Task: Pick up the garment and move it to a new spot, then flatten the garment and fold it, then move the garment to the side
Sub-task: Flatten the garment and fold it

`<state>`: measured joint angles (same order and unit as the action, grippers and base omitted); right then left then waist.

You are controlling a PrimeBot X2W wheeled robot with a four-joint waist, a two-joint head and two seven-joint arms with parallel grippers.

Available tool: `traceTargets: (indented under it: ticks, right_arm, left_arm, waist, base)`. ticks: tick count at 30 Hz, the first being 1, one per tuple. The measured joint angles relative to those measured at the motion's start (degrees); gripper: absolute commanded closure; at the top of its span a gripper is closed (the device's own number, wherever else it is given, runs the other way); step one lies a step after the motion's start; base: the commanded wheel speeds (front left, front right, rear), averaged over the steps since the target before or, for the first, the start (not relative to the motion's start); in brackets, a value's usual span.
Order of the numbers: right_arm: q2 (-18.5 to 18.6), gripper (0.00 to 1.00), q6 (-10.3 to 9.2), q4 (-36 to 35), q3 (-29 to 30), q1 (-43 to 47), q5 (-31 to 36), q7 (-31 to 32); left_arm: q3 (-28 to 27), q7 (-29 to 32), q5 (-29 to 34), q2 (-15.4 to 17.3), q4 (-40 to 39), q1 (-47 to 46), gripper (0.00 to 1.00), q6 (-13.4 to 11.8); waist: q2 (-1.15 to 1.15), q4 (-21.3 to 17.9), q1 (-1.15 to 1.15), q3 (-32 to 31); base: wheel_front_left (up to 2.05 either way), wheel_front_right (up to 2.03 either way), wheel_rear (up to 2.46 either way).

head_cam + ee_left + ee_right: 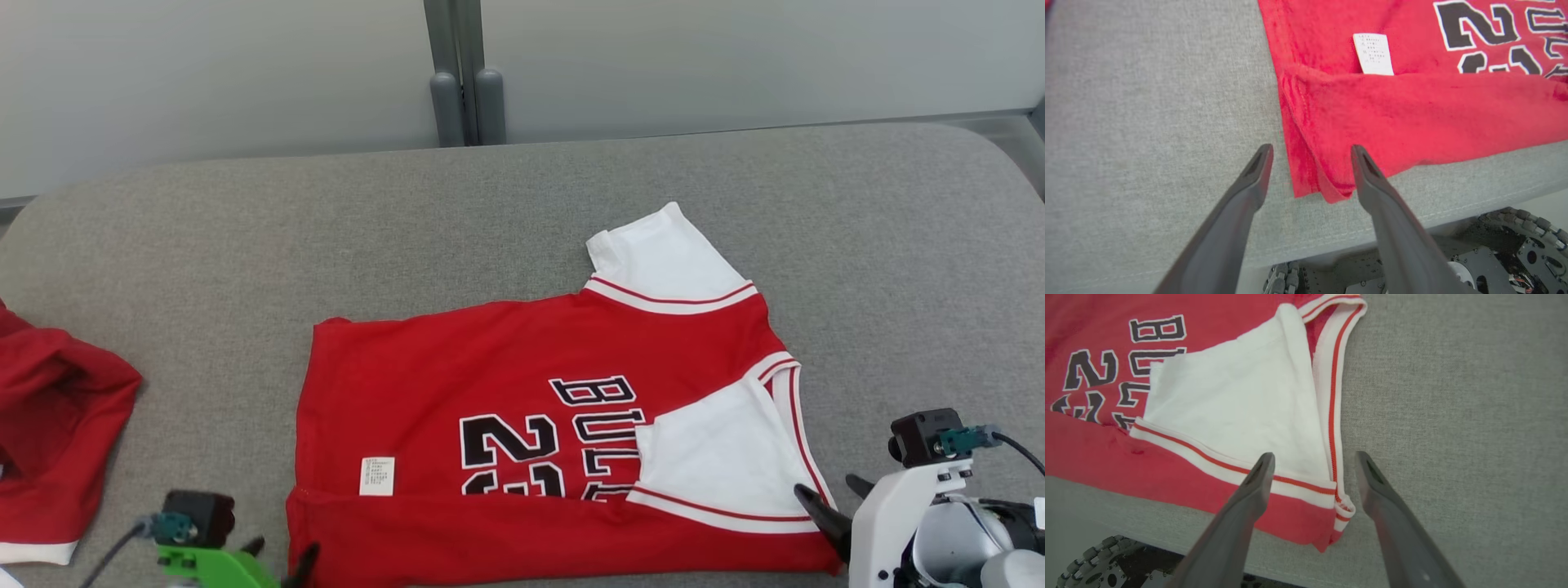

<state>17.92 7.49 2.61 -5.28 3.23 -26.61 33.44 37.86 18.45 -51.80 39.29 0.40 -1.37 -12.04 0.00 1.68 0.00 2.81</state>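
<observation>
The garment (522, 408) is a red jersey with white sleeves and black lettering, lying flat on the grey padded table. Its near strip is folded up over the front, just below a white label (1373, 54). My left gripper (282, 559) stands open at the garment's near left corner; in the left wrist view the gripper (1310, 153) has that red corner (1323, 179) lying between its fingers, not pinched. My right gripper (833, 498) is open at the near right corner. In the right wrist view it (1314, 457) straddles the striped collar edge (1333, 416) beside the folded white sleeve (1229, 396).
A second red garment (57, 425) lies crumpled at the table's left edge. The grey table top (522, 212) stretches behind and to the right of the jersey. A grey post (465, 82) stands at the wall behind. The robot's base (1515, 253) shows under the near edge.
</observation>
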Motion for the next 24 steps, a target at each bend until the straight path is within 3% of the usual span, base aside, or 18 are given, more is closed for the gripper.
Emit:
traceTargets:
  ticks: [6, 10, 24]
  right_arm:
    - [-0.10, 0.00, 0.00, -3.42, 1.46, -5.54, 2.03, -5.80]
    - [0.25, 0.00, 0.00, -1.56, 1.14, -12.94, 2.37, -9.94]
    - [2.56, 0.00, 0.00, 18.00, -6.42, -40.84, 0.97, -14.67]
  left_arm:
    - [-3.25, -4.13, 2.27, -0.09, -0.31, -7.14, 0.00, 0.53]
    - [-4.64, -6.05, 4.23, -1.08, 1.88, -13.55, 0.00, 1.38]
    - [-1.51, -8.20, 8.09, -11.58, 16.77, -32.48, 0.00, 7.24]
  waist:
    - [0.00, -0.06, 0.00, 2.28]
    - [0.00, -0.11, 0.00, 4.95]
    - [0.00, 1.52, 0.01, 17.63]
  base:
    - [0.00, 0.00, 0.00]
    - [0.00, 0.00, 0.00]
    - [0.00, 0.00, 0.00]
